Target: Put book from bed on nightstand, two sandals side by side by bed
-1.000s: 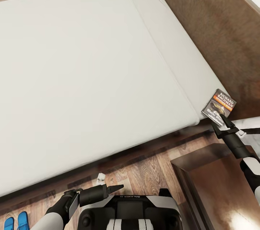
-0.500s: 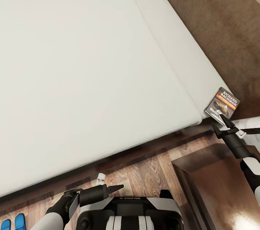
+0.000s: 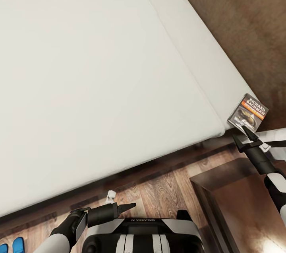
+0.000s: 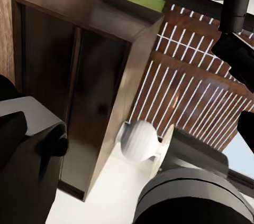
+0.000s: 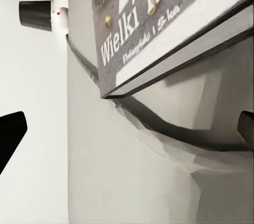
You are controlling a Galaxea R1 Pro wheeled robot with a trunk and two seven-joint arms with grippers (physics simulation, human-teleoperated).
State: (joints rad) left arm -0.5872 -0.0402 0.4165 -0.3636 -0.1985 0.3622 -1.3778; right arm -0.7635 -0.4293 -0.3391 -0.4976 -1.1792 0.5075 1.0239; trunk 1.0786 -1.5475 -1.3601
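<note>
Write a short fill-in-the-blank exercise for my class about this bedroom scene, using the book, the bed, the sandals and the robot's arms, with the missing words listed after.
1. The book lies at a ______ of the bed's mattress.
2. The gripper nearest the book is the robot's ______ one.
3. The sandals on the floor are coloured ______.
4. The first name printed in white on the book's cover is ______.

Missing words: corner; right; blue; Richard
</note>
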